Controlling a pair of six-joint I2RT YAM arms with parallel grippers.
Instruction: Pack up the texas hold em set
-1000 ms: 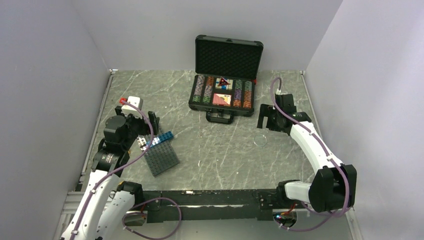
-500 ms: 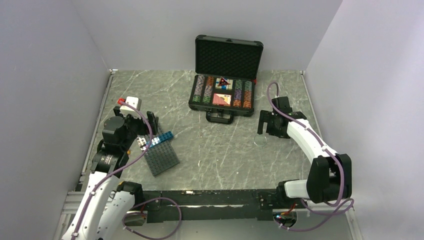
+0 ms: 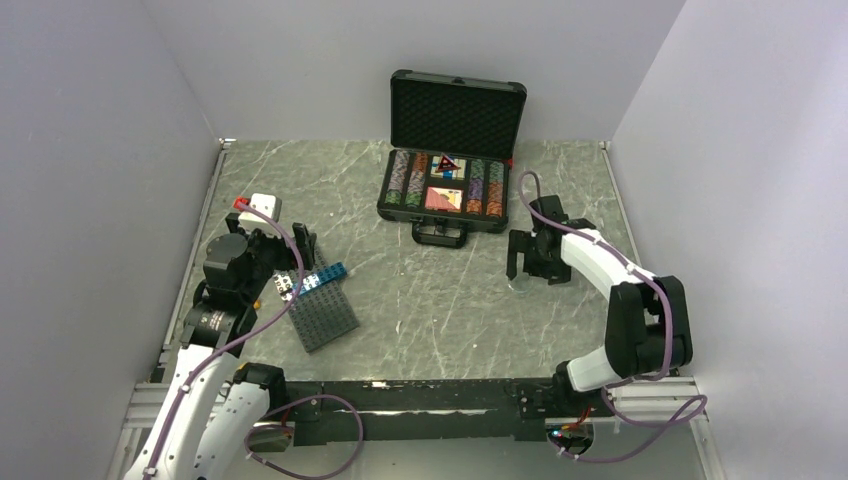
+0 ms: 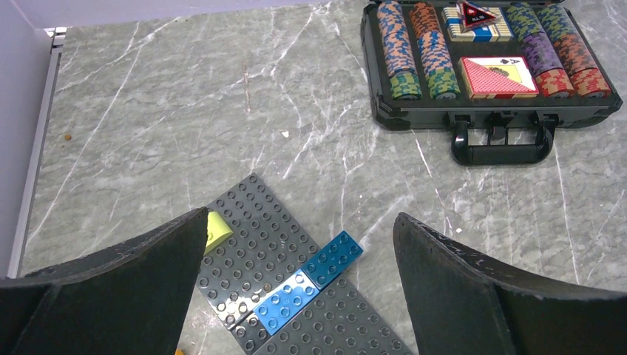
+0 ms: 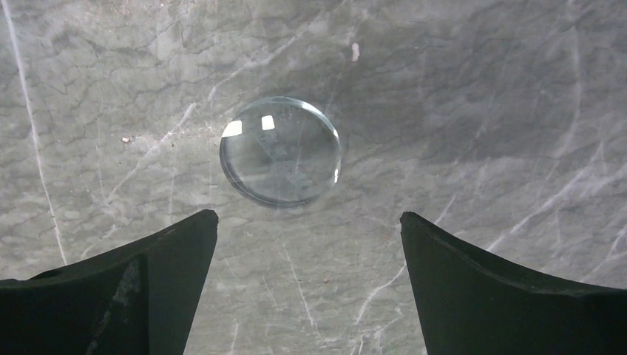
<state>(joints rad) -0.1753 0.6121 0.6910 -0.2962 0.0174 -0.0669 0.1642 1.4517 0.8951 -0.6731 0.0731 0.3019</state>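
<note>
Jaws spread wide, the right gripper (image 5: 307,215) hangs straight over the clear round plastic disc (image 5: 281,151) lying flat on the grey marble table (image 5: 480,89), near-right of the open black foam-lined case (image 3: 457,118), seemingly aligned for pinching it. The left gripper (image 4: 300,214), equally spread, hovers empty.

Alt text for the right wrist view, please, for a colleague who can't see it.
A clear round disc lies flat on the grey marbled table, just ahead of the right claw. The claw's two dark fingers stand wide open at the bottom of the picture, holding nothing.
</note>
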